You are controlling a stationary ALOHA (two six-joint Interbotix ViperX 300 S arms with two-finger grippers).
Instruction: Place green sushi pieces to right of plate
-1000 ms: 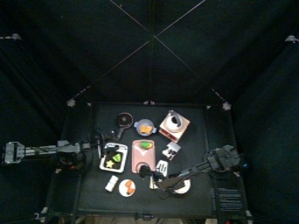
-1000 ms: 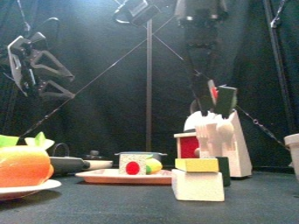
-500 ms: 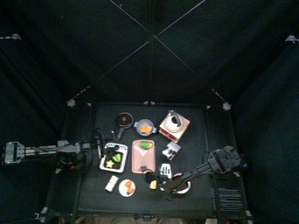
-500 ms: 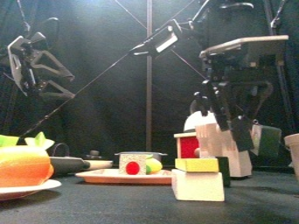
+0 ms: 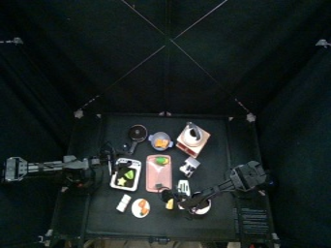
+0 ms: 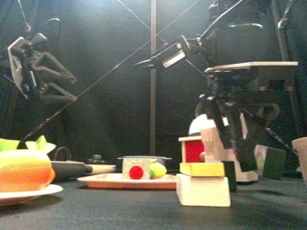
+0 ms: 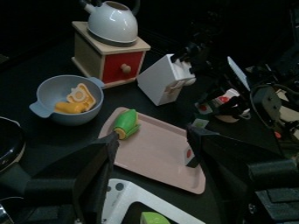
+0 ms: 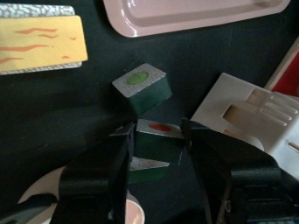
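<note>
In the right wrist view my right gripper is shut on a sushi piece with a dark green wrap and a red-and-white top. Whether that piece touches the table I cannot tell. Just beyond it a second green sushi piece with a green centre stands on the table, clear of the pink plate. From above, the right gripper is low beside the plate's right front corner. A toy corn cob lies on the plate. My left gripper rests open at the table's left.
A yellow-topped sushi block and a white plate's rim lie near the right gripper. A white holder stands close on its other side. Further back are a wooden box and a blue bowl.
The right arm has come down from high above the table to just over it, carrying the red-topped piece. The left arm has not moved.
</note>
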